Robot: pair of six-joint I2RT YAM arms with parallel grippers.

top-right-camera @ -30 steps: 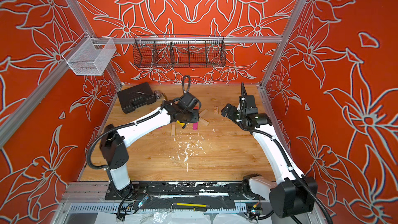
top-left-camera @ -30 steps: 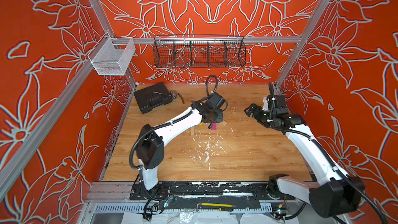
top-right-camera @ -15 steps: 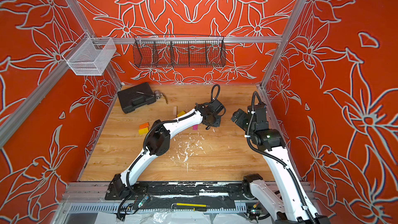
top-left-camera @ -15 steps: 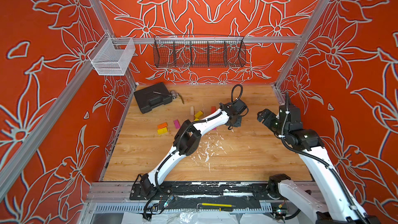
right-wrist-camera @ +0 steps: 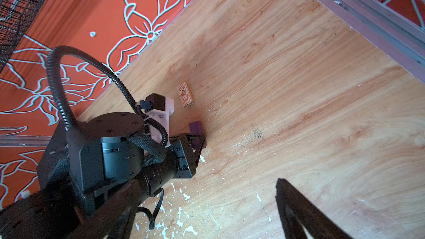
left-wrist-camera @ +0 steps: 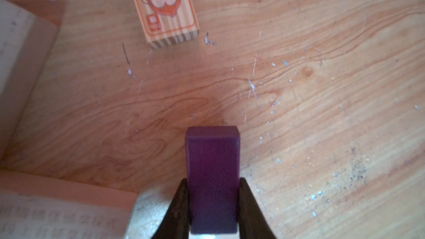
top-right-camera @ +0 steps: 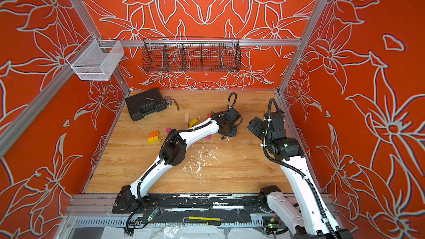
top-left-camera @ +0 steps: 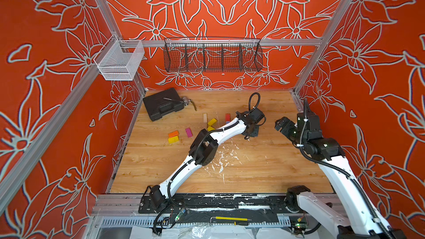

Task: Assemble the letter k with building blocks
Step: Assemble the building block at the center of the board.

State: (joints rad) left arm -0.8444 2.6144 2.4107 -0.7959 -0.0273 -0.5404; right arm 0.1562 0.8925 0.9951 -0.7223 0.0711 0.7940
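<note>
Your left gripper [top-left-camera: 251, 132] is pinching a small dark purple block [left-wrist-camera: 212, 168] by its long sides, low over the table [top-left-camera: 253, 168], near a monkey-printed block [left-wrist-camera: 165, 8]. The wrist views are showing that grip; both top views are hiding it. Your right gripper [top-left-camera: 281, 125] is hanging with its fingers spread wide. A second ago your left arm was working farther left.

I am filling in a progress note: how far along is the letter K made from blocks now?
Done: a K shape is laid out; a flat orange wooden block, a flat magenta block and a flat yellow block lie scattered. In hand: the left fingers clamp a purple rectangular block close to the wooden table. The right fingers stand open, empty. Left: little or nothing of the letter.
</note>
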